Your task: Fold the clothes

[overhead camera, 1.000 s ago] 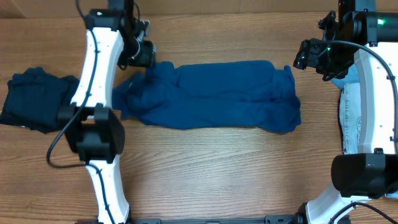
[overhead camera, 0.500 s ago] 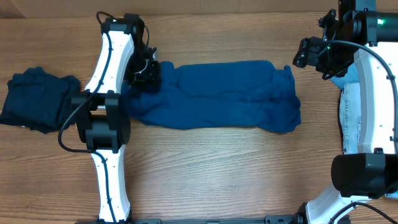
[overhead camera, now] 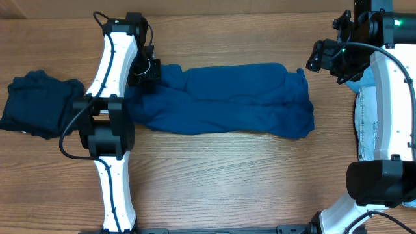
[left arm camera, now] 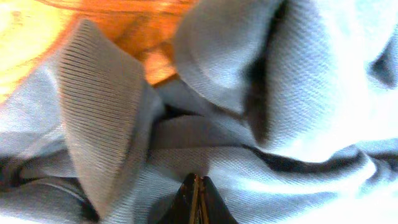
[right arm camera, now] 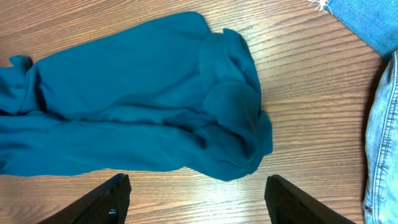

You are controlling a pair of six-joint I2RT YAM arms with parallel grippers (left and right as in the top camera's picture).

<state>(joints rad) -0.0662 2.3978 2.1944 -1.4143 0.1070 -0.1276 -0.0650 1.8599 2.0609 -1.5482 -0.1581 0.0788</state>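
Folding barely begun: knit [overhead camera: 227, 97] lies rumpled lengthwise near the tabletop's far edge.
Left tool [left arm camera: 196, 198] is pressed shut into the knit's left end, a pinched fold likely but not certain. Right tool [right arm camera: 196, 182] hangs wide apart over its right end, holding nothing. Count: one knit, one navy garment [overhead camera: 36, 104] bunched at the left edge, two denim pieces [right arm camera: 379, 137] at the right edge. None looks neatly folded.

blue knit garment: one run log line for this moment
phase: grasp | left gripper: shut on blue knit garment, left end | right gripper: open, near right end | navy garment: far left
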